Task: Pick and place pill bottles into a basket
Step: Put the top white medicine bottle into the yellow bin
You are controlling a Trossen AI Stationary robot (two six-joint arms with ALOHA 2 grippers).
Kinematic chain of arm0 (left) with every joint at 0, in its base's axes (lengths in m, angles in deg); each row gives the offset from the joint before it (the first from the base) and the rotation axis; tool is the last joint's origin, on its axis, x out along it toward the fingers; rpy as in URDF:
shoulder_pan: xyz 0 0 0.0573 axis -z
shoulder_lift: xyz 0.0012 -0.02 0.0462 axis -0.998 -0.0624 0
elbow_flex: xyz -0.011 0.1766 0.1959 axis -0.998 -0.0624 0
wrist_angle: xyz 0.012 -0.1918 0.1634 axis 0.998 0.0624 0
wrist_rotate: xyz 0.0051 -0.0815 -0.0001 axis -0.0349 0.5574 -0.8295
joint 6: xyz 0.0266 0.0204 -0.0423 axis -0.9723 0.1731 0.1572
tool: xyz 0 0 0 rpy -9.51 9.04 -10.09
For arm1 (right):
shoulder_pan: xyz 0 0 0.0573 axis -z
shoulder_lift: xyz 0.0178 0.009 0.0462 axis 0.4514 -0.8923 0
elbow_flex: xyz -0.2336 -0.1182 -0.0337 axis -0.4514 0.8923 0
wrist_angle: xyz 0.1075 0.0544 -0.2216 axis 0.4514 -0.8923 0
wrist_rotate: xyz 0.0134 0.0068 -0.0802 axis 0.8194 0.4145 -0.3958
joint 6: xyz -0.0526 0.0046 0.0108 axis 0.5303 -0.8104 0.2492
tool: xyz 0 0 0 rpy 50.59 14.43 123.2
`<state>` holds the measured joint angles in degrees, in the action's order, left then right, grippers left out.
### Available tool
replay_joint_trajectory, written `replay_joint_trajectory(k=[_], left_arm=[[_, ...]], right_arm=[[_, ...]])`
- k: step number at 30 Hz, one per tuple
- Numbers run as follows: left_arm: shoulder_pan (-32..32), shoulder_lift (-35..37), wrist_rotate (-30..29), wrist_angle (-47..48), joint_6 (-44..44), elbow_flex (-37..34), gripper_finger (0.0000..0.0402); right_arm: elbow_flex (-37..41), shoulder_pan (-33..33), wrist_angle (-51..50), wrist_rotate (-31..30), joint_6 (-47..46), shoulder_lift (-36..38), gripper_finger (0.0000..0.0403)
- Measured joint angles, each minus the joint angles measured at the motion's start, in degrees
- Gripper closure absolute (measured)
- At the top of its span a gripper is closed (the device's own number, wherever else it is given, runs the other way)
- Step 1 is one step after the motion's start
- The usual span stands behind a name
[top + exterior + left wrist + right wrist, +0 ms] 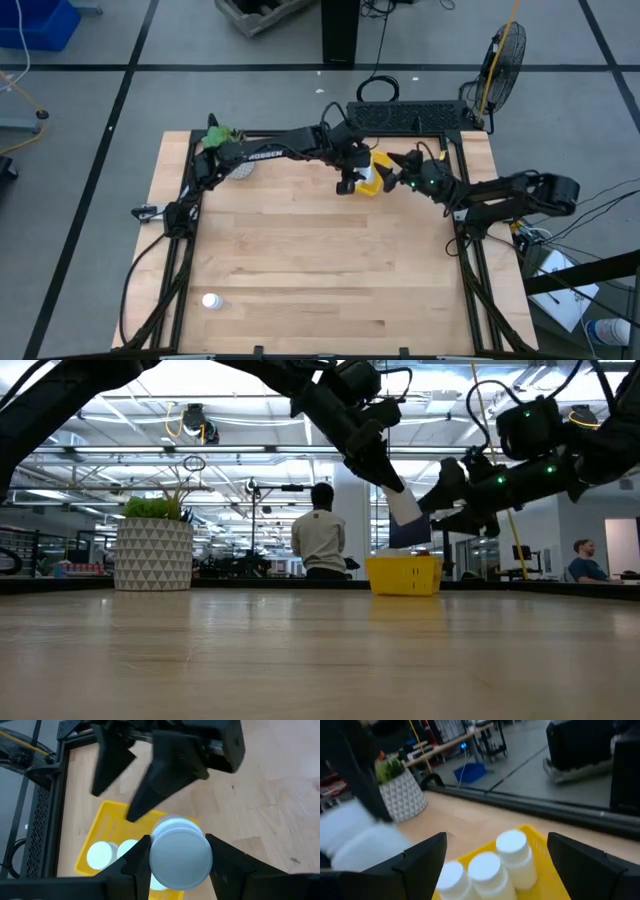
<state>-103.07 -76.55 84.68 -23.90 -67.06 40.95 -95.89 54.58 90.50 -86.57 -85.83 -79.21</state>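
One smooth white pill bottle (210, 300) stands alone at the wooden bench's (320, 270) near left corner. The left gripper (349, 182) pinches another bottle (180, 857) above the yellow plastic basket (372, 180); released tilted, it could topple the three inside. The right gripper (400, 172) hovers alongside, fingers spread.

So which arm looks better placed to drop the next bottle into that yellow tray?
The left. Its claw is shut on a pill bottle right above the yellow basket. The right claw is open and empty beside it, and the only loose bottle lies far off.
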Motion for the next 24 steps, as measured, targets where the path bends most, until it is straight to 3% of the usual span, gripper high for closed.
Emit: replay_joint_trajectory(k=[7,24], left_arm=[[0.44,-1.96,0.03,-1.95,0.18,-0.61,0.0246],[0.26,-5.14,-0.56,-5.07,0.39,-1.16,0.0246]], right_arm=[[0.0,0.02,1.96,-4.2,3.23,2.7,0.0067],[0.07,0.0,1.76,-4.17,4.59,4.27,0.0067]])
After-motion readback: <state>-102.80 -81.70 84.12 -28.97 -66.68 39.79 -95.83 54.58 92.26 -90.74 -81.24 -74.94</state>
